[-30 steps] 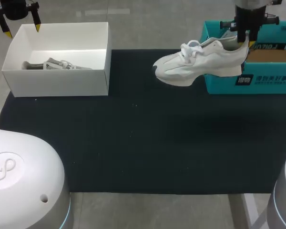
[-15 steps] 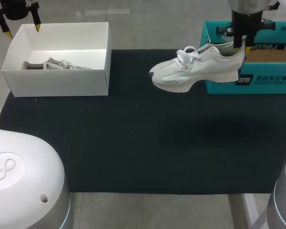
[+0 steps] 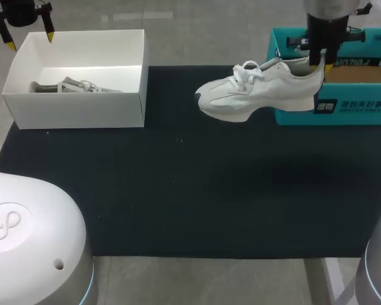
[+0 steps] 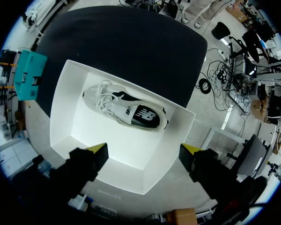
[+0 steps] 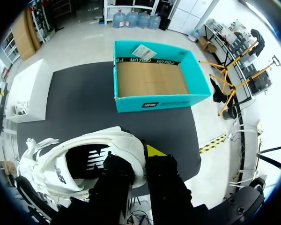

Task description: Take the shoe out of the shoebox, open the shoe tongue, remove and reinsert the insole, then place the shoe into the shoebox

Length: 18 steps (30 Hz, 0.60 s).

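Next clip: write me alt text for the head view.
The right pincer grips a white shoe by the heel, holding it above the black mat just beside the teal box. The left pincer hangs open over the far edge of a white box holding a second shoe.
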### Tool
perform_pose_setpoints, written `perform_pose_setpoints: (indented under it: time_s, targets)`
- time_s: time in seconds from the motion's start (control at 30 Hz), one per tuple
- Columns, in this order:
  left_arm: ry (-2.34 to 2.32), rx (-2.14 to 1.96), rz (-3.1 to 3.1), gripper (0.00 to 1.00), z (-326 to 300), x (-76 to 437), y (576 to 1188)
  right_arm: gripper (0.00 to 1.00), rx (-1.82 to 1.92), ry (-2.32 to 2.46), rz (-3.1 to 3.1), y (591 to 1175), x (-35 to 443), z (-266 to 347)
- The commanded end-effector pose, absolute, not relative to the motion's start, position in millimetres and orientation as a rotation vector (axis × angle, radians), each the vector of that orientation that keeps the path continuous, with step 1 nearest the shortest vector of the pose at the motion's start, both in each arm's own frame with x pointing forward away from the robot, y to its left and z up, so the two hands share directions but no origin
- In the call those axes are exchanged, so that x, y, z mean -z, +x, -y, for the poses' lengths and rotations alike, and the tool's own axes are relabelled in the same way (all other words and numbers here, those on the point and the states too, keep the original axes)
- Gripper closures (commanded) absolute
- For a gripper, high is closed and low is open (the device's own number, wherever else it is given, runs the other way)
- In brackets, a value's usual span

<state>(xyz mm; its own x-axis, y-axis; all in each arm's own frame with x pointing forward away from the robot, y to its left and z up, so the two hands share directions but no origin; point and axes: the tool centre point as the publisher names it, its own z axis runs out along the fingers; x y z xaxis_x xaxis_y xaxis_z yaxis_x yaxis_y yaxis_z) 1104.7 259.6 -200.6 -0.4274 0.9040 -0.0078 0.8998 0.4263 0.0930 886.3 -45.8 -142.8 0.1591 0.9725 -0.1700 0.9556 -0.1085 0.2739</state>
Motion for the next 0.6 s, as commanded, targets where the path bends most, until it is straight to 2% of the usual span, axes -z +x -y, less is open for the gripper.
perform_pose_setpoints:
  time_s: [0.03, 0.6]
  targets:
    - [1.651, -0.118, -2.605, 0.00, -259.8, 200.4, 1104.5, 1.00, -0.054, 2.115, -1.832, 871.2, 148.4, 29.7]
    - [1.651, -0.118, -2.605, 0.00, -259.8, 200.4, 1104.5, 1.00, 0.007, 2.120, -1.847, 820.4, 168.1, -45.6]
